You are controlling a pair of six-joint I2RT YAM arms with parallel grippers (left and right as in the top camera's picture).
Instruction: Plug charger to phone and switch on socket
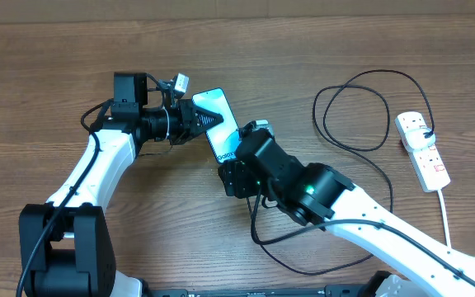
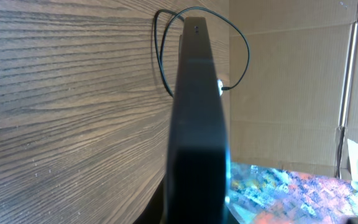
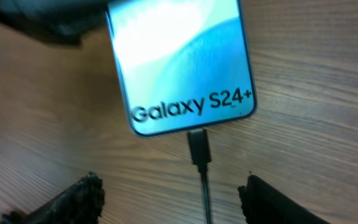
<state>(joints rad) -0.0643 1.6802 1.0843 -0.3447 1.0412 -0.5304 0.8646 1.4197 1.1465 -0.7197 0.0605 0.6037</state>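
Phone: the phone [image 1: 221, 128] is held slantwise above the middle of the wooden table [image 1: 56, 49], between the two arms, its light blue screen facing up and reading "Galaxy S24+".
Left claw: the left gripper [image 1: 203, 120] reaches in from the left and is clenched on the phone's upper part, one finger lying over the screen's edge. Its wrist camera sees the table, a cable and cardboard past the phone's black edge.
Right claw: the right gripper [image 3: 169, 190] is released. Its fingers [image 3: 82, 199] are spread wide just below the phone's bottom edge, touching nothing.
Charger: the charger [image 3: 199, 149] has its plug tip against the middle of the phone's bottom edge. How deep it sits cannot be told.
Cable run: it passes under the right arm, which hides part of it, then loops across the right of the table to the socket.
Socket: the socket [image 1: 423, 150] is a white power strip well to the right. The switch position is too small to read.
Around: the white cord [image 1: 448, 214] runs towards the near edge, and a cardboard wall [image 2: 291, 93] stands beyond the table.
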